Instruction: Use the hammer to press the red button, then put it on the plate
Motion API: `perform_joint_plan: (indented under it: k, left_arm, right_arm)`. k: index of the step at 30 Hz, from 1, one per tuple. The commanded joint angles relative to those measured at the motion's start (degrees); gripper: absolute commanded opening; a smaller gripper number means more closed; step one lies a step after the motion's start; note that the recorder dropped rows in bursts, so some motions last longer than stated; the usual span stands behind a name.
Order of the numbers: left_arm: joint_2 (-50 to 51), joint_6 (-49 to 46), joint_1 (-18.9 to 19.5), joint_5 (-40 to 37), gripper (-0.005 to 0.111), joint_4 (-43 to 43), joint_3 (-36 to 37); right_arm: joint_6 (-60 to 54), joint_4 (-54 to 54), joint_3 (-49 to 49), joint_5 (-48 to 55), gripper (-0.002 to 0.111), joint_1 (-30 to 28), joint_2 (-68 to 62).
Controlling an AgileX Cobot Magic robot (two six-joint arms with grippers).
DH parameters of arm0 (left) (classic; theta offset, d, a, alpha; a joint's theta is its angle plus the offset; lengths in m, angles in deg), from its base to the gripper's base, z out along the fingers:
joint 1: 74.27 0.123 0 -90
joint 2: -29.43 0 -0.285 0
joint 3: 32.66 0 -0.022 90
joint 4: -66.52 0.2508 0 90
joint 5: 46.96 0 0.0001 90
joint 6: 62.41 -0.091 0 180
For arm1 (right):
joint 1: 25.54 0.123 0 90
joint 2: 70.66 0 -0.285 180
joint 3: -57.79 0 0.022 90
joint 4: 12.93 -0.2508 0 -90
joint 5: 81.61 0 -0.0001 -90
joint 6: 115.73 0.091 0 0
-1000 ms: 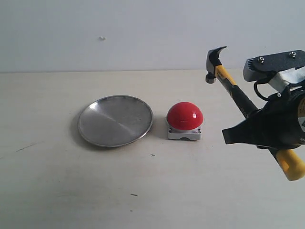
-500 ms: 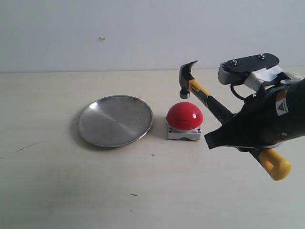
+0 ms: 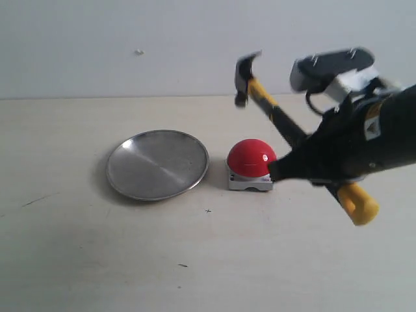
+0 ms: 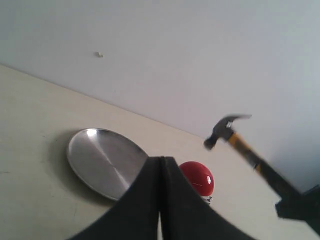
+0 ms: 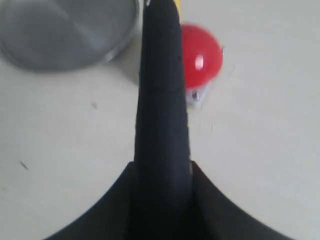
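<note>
Hammer is off the counter, held in the air by the right end effector, whose jaws are clamped on the black part of the handle. It is tilted, with the dark head up and to the left and the yellow looped end down and to the right, sticking out below the grip. The head looks blurred in the exterior view; it sits high above the red button, with clear air between them. The button stands on its light-grey base on the counter, just to the right of the plate, close to it but not touching. The plate lies flat with nothing on it. The dark tip of the right end effector overlaps the button's right edge in the exterior view; whether they touch cannot be told. From the left wrist, the left end effector has its jaws pressed together on nothing, and beyond it the plate, the button and the raised hammer show against the pale wall.
</note>
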State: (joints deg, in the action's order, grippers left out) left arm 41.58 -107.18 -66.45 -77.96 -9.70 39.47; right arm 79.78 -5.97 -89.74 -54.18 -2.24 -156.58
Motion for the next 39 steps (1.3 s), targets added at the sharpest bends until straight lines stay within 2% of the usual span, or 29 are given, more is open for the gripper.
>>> perform_joint_plan:
  k: [1, 10, 15, 20, 26, 30, 33, 35, 37, 39]
  left_arm:
    - [-0.31, 0.06, 0.20, -0.09, 0.000, -0.16, 0.17]
    - [-0.31, 0.06, 0.20, -0.09, 0.000, -0.16, 0.17]
    - [-0.31, 0.06, 0.20, -0.09, 0.000, 0.41, 0.17]
    - [-0.31, -0.05, 0.20, -0.09, 0.000, 0.76, 0.17]
    - [-0.31, -0.05, 0.20, -0.09, 0.000, 0.76, 0.17]
    - [-0.31, -0.05, 0.20, -0.09, 0.000, 0.76, 0.17]
    - [-0.31, -0.05, 0.20, -0.09, 0.000, 0.76, 0.17]
    - [-0.31, -0.05, 0.20, -0.09, 0.000, 0.76, 0.17]
    - [-0.31, -0.05, 0.20, -0.09, 0.000, 0.76, 0.17]
    - [-0.31, -0.05, 0.20, -0.09, 0.000, 0.76, 0.17]
  right_arm:
    - [0.12, 1.85, 0.35, 3.33, 0.000, 0.02, -7.58]
    - [-0.08, -6.96, 0.35, -15.04, 0.000, 0.02, -2.42]
    - [-2.88, -17.98, 0.35, -21.67, 0.000, 0.26, -1.29]
    - [-6.05, -24.05, 0.35, -28.62, 0.000, 3.98, -3.44]
    - [-5.27, -20.90, 0.35, -39.08, 0.000, 9.64, -3.95]
    - [3.10, -14.32, 0.35, -43.72, 0.000, 11.32, -4.55]
    - [20.45, -0.38, 0.35, -48.33, 0.000, 11.32, -6.61]
    - [32.77, 9.68, 0.35, -55.40, 0.000, 11.32, -9.19]
    - [39.40, 11.29, 0.35, -63.02, 0.000, 11.32, -12.22]
    - [41.37, 8.87, 0.35, -67.42, 0.000, 11.32, -15.84]
